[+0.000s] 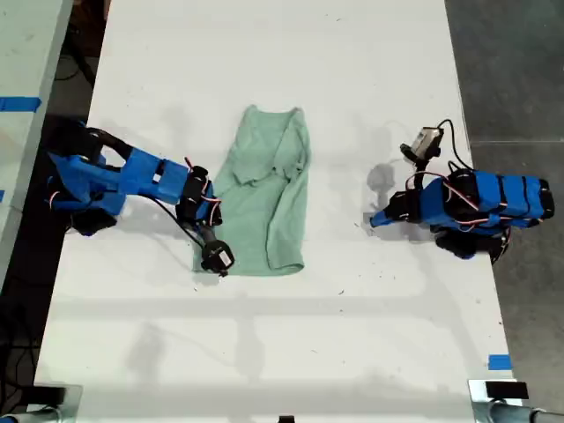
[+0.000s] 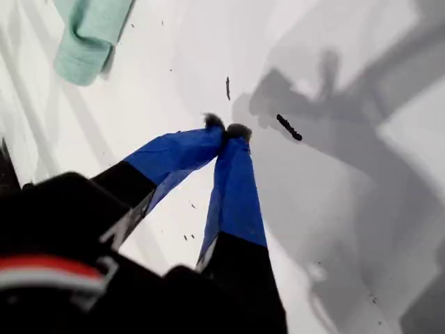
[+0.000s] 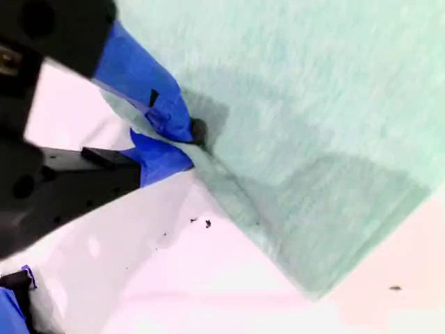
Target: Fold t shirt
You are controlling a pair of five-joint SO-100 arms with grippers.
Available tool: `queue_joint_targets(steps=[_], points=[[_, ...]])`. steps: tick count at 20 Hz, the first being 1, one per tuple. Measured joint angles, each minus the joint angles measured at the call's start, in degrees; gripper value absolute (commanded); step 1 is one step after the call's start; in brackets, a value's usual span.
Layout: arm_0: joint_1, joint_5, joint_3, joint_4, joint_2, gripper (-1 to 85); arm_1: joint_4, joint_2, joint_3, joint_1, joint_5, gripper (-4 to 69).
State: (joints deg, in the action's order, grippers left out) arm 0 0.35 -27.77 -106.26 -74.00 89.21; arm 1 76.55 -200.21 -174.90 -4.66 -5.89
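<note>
On the white table [image 1: 352, 352], mid-scene, lies the shirt [image 1: 264, 211], only partly folded. At the exterior view's left, my second gripper [image 3: 182, 147] pinches the shirt's edge. At that view's right, my first gripper [image 2: 228, 131] hangs pressed together, empty, well apart from the shirt.

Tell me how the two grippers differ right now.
My second gripper is clamped on an edge of the t shirt, while my first gripper is shut on nothing over the bare table. My second gripper is at the shirt's lower corner on the exterior view's left; my first gripper sits apart from the shirt on that view's right. Both have blue fingers with dark tips.
</note>
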Motion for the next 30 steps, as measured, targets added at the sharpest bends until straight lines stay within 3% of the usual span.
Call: queue_joint_targets(steps=[3,5,11,14,18,22,23,25,27,30], points=[[-1.4,2.4,4.2,-5.2,5.7,0.0,0.0,0.0,0.0,0.0,0.0,1.1],[-2.3,7.4,9.7,-5.4,8.4,0.0,0.0,0.0,0.0,0.0,0.0,1.1],[-4.5,22.0,14.1,13.1,6.9,0.0,0.0,0.0,0.0,0.0,0.0,1.1],[-4.7,25.1,24.4,15.5,-6.7,0.0,0.0,0.0,0.0,0.0,0.0,1.1],[-4.6,26.2,41.3,15.4,-26.9,15.8,0.0,0.0,0.0,0.0,0.0,1.1],[-4.5,25.9,44.2,9.8,-29.0,17.9,0.0,0.0,0.0,0.0,0.0,1.1],[-4.5,25.9,44.3,7.1,-27.8,16.4,0.0,0.0,0.0,0.1,0.0,1.1],[-5.6,26.1,44.3,0.4,-21.8,0.1,0.0,0.0,0.0,0.9,0.0,1.1],[-7.6,26.2,43.3,-6.0,-12.0,0.1,0.0,0.0,0.0,0.9,0.0,1.1],[-9.4,26.2,35.6,-9.1,7.1,0.1,0.0,0.0,0.0,0.9,0.0,1.1]])
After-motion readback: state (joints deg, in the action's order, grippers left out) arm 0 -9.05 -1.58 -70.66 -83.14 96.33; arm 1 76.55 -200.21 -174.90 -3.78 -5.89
